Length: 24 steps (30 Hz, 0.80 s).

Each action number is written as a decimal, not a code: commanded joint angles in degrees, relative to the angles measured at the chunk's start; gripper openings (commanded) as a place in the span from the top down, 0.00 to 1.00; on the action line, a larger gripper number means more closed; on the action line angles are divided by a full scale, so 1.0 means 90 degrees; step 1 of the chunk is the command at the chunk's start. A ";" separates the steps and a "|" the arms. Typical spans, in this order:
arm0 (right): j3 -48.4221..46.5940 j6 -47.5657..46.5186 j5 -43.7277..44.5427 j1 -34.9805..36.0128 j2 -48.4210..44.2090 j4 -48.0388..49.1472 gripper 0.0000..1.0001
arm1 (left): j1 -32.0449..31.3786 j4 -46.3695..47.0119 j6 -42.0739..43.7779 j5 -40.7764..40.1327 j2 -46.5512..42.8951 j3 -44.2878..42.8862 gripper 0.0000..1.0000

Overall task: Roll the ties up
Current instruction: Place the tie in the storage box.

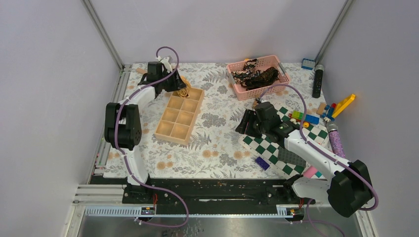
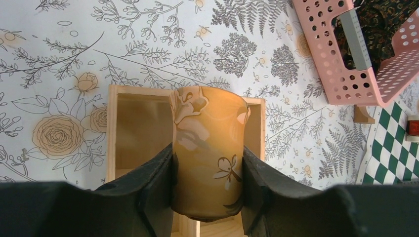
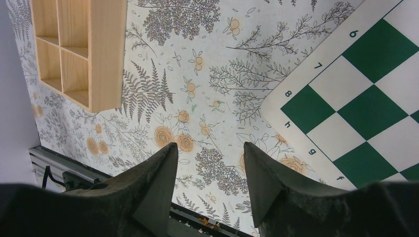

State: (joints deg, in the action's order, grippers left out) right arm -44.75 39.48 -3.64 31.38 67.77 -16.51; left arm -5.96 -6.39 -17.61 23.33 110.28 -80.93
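Note:
A rolled golden-tan tie (image 2: 210,113) with a pale floral print sits between the fingers of my left gripper (image 2: 207,150), which is shut on it. The roll hangs over the far end compartment of a wooden divided box (image 2: 112,133). From above, that gripper (image 1: 178,88) and the tie (image 1: 184,92) are at the box's (image 1: 163,116) far end. Dark printed ties (image 1: 257,76) lie heaped in a pink basket (image 1: 257,93). My right gripper (image 3: 209,146) is open and holds nothing, above the floral cloth beside the checkered board (image 3: 365,98).
The green-and-white board (image 1: 276,148) lies at the right under the right arm. Toy bricks (image 1: 306,118), a yellow piece (image 1: 343,105), a black cylinder (image 1: 317,81), a purple glitter bottle (image 1: 336,139) and a purple brick (image 1: 262,163) lie around it. Enclosure walls stand on both sides.

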 commanded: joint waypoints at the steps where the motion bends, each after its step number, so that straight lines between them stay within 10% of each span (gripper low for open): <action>1: 0.0021 -0.0029 0.0056 -0.0048 -0.0067 -0.0042 0.42 | 0.0049 0.0356 0.0260 -0.0072 0.0164 -0.0224 0.58; 24: -0.0093 -0.0076 0.0033 -0.0046 -0.0018 -0.0134 0.42 | 0.0094 0.0067 0.0300 -0.0713 0.0545 -0.0670 0.63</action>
State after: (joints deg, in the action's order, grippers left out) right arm -44.71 39.44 -3.68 31.38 67.77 -17.56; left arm -5.58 -7.11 -14.61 20.69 115.74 -84.53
